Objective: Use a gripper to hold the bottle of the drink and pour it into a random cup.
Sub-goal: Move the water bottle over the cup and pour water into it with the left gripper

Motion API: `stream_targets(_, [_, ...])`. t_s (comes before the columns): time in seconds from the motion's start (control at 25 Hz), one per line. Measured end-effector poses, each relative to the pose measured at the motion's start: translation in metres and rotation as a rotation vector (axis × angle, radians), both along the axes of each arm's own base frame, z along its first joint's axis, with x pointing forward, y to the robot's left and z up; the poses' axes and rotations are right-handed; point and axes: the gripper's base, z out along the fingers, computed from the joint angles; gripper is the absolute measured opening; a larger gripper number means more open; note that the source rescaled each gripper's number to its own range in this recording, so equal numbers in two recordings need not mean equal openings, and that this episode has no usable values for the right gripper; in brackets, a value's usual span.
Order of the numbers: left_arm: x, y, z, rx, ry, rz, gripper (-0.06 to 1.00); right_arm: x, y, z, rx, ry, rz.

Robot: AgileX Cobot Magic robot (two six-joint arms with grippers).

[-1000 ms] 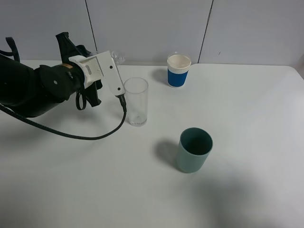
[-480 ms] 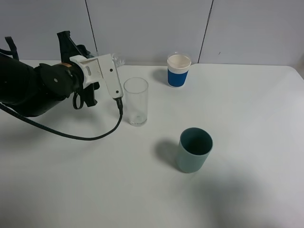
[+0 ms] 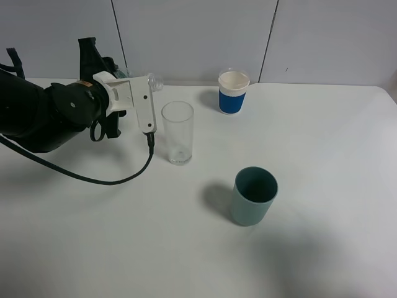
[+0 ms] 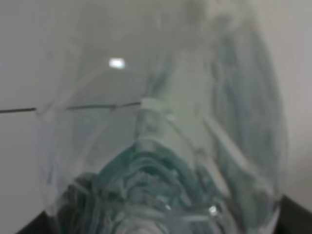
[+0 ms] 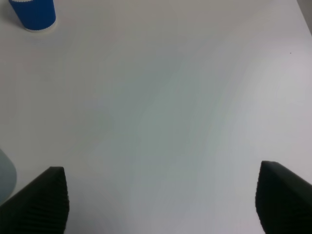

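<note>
- left gripper (image 3: 140, 92) clenched on the bottle (image 3: 155, 79)
- bottle's long axis near horizontal, open neck pointing right toward the cup (image 3: 178, 132), near the desk's (image 3: 322, 186) far edge

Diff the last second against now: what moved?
The left gripper, shut on the bottle, rolled slightly at the wrist and drew a little left, away from the glass. Nothing was taken or released. The glass, paper cup and green cup stayed put.
</note>
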Motion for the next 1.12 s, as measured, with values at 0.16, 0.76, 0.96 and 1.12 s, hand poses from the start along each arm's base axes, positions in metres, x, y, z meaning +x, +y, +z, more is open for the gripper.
stream_targets(0.16, [0.000, 0.001, 0.001, 0.035, -0.008, -0.004, 0.04, 0.000, 0.000, 0.000, 0.000, 0.000, 0.000])
stream_targets(0.76, [0.001, -0.001, 0.002, 0.120, -0.013, -0.047, 0.04, 0.000, 0.000, 0.000, 0.000, 0.000, 0.000])
stream_targets(0.96, [0.000, -0.003, 0.003, 0.130, -0.025, -0.062, 0.04, 0.000, 0.000, 0.000, 0.000, 0.000, 0.000])
stream_targets(1.12, [-0.002, -0.010, 0.005, 0.129, -0.036, -0.080, 0.04, 0.000, 0.000, 0.000, 0.000, 0.000, 0.000])
